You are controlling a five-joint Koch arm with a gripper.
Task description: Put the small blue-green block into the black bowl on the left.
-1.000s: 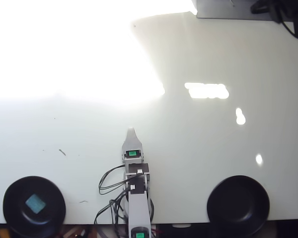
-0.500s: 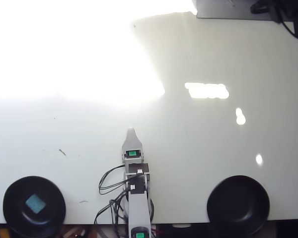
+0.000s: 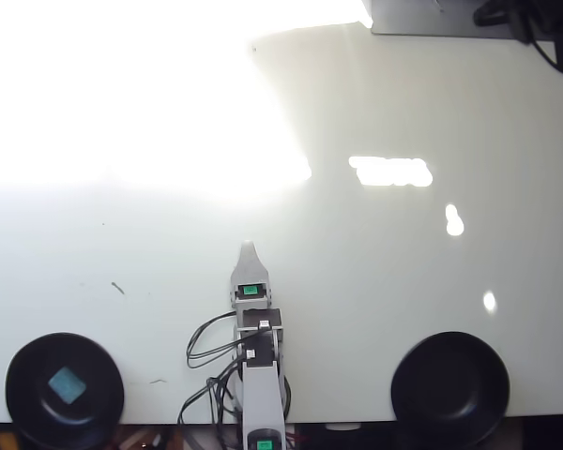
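arm [image 3: 261, 375] stretched straight up-frame — gripper [image 3: 248, 247] one visible tip, jaw state unclear.

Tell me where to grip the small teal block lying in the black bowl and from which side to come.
Grip the small blue-green block across two opposite flat side faces, coming straight down from above. It lies flat in the middle of the black bowl, whose raised rim would likely block a sideways approach.
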